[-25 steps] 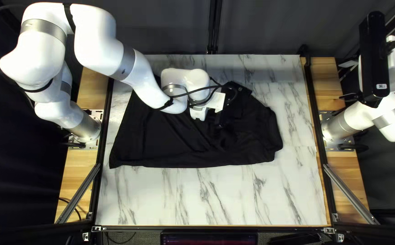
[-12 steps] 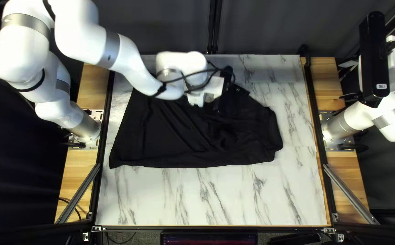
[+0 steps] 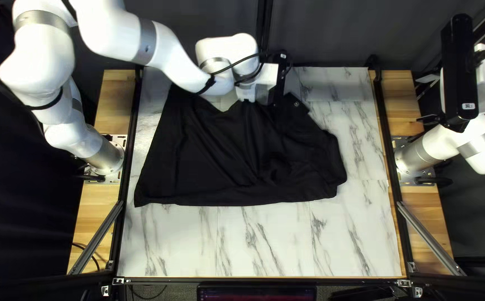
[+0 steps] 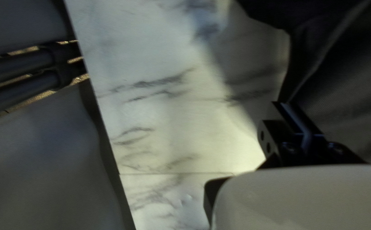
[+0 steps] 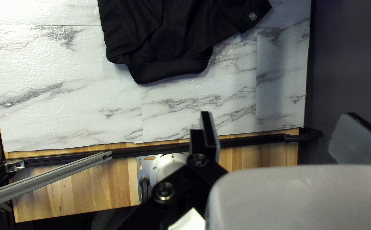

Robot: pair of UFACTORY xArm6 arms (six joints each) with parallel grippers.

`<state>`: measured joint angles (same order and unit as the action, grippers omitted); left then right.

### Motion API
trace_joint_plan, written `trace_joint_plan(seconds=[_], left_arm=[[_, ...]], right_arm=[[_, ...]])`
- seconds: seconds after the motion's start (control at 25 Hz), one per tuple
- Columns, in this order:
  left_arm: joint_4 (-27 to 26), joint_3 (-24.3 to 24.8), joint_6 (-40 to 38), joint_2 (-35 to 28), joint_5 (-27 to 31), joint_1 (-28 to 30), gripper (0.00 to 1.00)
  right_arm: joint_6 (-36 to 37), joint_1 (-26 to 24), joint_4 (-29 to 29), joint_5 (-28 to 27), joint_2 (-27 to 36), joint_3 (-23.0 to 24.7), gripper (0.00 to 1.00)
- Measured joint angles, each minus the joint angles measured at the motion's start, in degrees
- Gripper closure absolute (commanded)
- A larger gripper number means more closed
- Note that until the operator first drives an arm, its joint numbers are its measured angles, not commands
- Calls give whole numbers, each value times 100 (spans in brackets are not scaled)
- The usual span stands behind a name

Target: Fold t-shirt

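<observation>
- The black cloth t-shirt (image 3: 214,161) sprawls rumpled over the white marbled table (image 3: 264,239), folds rising to the black two-fingered left gripper (image 3: 274,103), clamped on it.
- The black two-fingered right gripper (image 3: 422,98) holds its fingers wide apart.
- Against a moment ago, the left gripper sits nearer the far edge, cloth drawn along; the near hem stays put.

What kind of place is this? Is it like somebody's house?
Probably not a house! It looks more like a robot lab or workshop. You can see a white robot arm and another arm bolted beside a table, with a dark curtain behind it.
</observation>
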<state>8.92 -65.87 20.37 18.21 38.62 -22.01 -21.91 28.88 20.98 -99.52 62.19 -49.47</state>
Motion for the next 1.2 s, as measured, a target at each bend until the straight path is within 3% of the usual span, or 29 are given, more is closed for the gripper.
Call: trace_joint_plan(seconds=[0.04,0.08,0.24,0.44,0.68,0.88,1.2], left_arm=[[22,-31,-16,57,-9,-15,7],[36,-44,-29,90,-15,-22,0],[29,181,-58,-87,-17,-29,0],[77,1048,-289,-1018,23,32,0],[253,1665,-1277,-1537,-3,888,0],[171,1647,-1945,-1443,-82,1722,0],[0,954,-2930,-529,-173,2597,0]], right_arm=[[0,0,0,0,0,0,0],[0,0,0,0,0,0,0],[0,0,0,0,0,0,0],[0,0,0,0,0,0,0],[0,0,0,0,0,0,0],[0,0,0,0,0,0,0],[0,0,0,0,0,0,0]])
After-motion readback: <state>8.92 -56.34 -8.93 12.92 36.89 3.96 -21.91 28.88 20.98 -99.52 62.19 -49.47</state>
